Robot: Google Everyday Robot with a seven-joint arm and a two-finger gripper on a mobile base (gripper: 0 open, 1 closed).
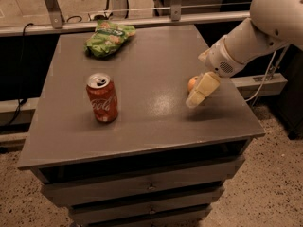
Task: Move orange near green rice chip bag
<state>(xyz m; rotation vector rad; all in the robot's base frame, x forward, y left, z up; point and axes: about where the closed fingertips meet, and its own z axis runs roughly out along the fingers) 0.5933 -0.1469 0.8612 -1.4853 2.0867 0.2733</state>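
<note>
Zero progress | orange (191, 83) sat well apart from green rice chip bag (109, 38) on counter (142, 126) | your hand (194, 100) hung just beside orange, grip wide open | grasp, carry not yet done
</note>
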